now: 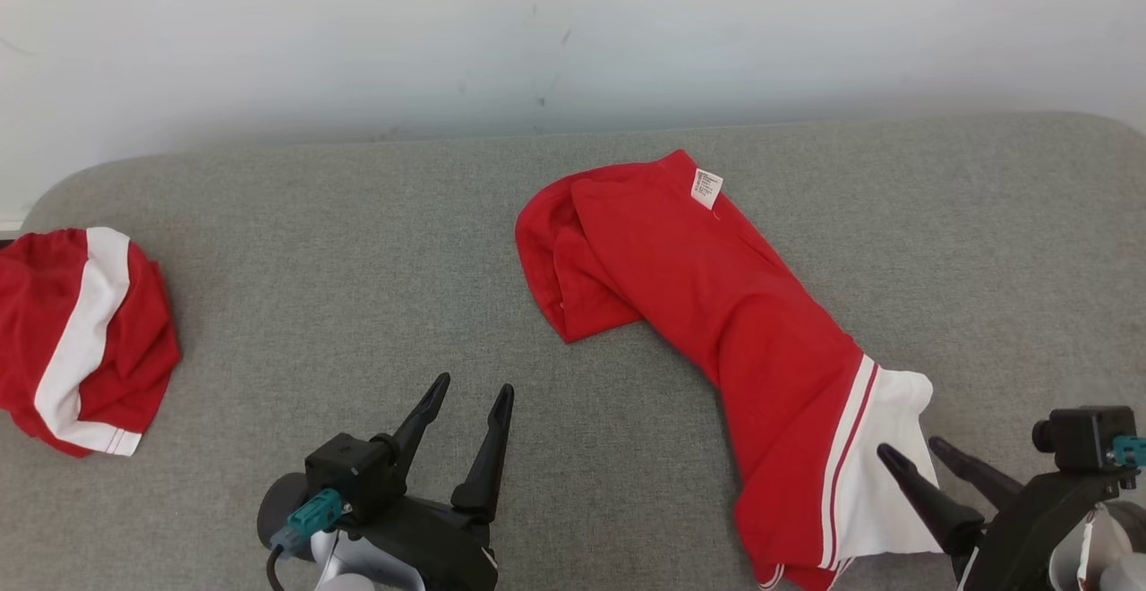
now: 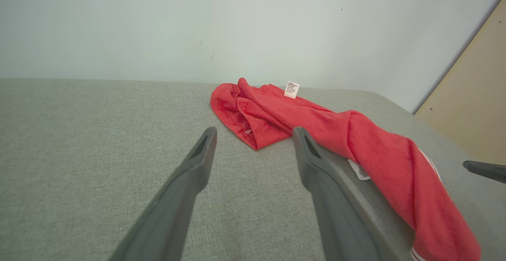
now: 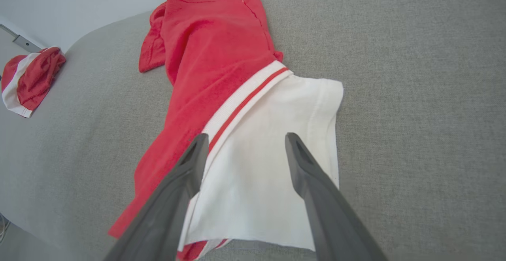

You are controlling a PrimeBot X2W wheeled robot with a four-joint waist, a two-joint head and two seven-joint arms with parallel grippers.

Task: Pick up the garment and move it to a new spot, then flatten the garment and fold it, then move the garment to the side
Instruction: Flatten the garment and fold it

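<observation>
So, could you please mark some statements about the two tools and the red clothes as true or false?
1. The long red garment with a white end panel lies on the grey fabric surface. True.
2. The right tool is shut on the white panel. False: its fingers stand open over the panel.
3. The left tool grips the red garment. False: it is open, beside the garment, over bare surface.
4. A bunched red and white garment lies at the robot's far left. True.
</observation>
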